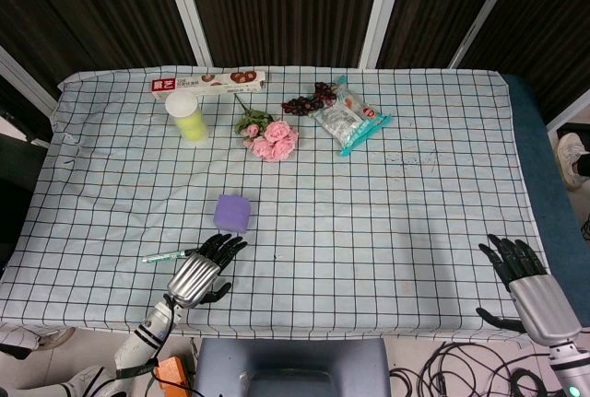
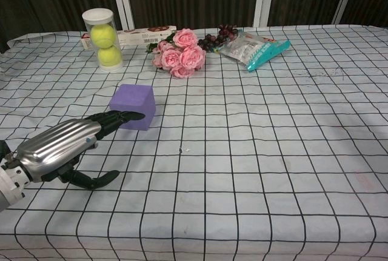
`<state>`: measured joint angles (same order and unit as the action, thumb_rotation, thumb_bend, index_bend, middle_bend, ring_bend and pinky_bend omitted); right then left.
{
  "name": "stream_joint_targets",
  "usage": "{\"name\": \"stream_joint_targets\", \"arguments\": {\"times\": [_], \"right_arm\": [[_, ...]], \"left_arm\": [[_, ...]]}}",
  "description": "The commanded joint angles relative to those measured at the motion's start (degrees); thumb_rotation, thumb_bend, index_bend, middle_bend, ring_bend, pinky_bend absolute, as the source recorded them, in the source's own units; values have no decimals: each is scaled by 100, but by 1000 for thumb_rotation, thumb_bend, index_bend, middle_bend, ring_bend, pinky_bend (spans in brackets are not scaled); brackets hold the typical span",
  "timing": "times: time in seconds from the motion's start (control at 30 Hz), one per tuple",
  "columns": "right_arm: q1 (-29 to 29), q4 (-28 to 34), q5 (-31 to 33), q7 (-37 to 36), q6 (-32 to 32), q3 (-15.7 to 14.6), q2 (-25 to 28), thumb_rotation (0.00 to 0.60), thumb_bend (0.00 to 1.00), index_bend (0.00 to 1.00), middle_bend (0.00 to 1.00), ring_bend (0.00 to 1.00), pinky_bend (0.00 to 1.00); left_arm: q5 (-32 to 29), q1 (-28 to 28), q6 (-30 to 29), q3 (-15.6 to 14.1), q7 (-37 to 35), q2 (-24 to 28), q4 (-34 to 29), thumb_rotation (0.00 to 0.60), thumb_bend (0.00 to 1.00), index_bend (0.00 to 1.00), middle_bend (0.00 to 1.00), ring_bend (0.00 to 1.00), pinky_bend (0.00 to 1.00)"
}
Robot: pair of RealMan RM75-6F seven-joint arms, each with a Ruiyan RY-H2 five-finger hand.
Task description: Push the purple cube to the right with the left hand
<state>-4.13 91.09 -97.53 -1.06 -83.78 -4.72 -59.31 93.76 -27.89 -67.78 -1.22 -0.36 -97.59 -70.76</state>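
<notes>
The purple cube (image 1: pixel 232 213) (image 2: pixel 133 106) sits on the checked tablecloth, left of centre. My left hand (image 1: pixel 203 268) (image 2: pixel 66 143) lies just in front of and slightly left of it, fingers stretched out flat toward the cube; in the chest view the fingertips (image 2: pixel 130 115) reach its near left face, and contact is not certain. The hand holds nothing. My right hand (image 1: pixel 525 273) is held above the front right edge of the table with fingers spread, empty, and does not show in the chest view.
A green pen (image 1: pixel 166 255) lies just left of my left hand. Further back stand a tube of tennis balls (image 1: pixel 189 119) (image 2: pixel 103 38), pink roses (image 1: pixel 272 139) (image 2: pixel 180 55), grapes (image 1: pixel 309 100), a snack bag (image 1: pixel 350 117) (image 2: pixel 254 49) and a biscuit box (image 1: pixel 208 82).
</notes>
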Motion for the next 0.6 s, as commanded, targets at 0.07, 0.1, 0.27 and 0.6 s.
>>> {"name": "stream_joint_targets", "arguments": {"times": [0.07,0.1,0.27,0.6], "right_arm": [[2,1,-6,0,-3,-1,0,600,305,0,0,0,56],[4,-4,-5,9,-3,-2,0,600,306,0,0,0,56],[6,-4,-29,-2,5,-20,9,600,305,0,0,0,56],[-7,10,-61,25,24,-24,-6,600,305,0,0,0,56]], "left_arm": [[-23,12,-1,-37,-72,14,-32,600,378,0,68,47,98],[-49,31,-7,-41,-48,23,-46,600,379,0,69,48,99],[-322,434,-615,129,651,-29,76,600,407,153,213,125,118],[-1226,1137,-1247,469,2493,-74,105,600,381,383,462,268,148]]}}
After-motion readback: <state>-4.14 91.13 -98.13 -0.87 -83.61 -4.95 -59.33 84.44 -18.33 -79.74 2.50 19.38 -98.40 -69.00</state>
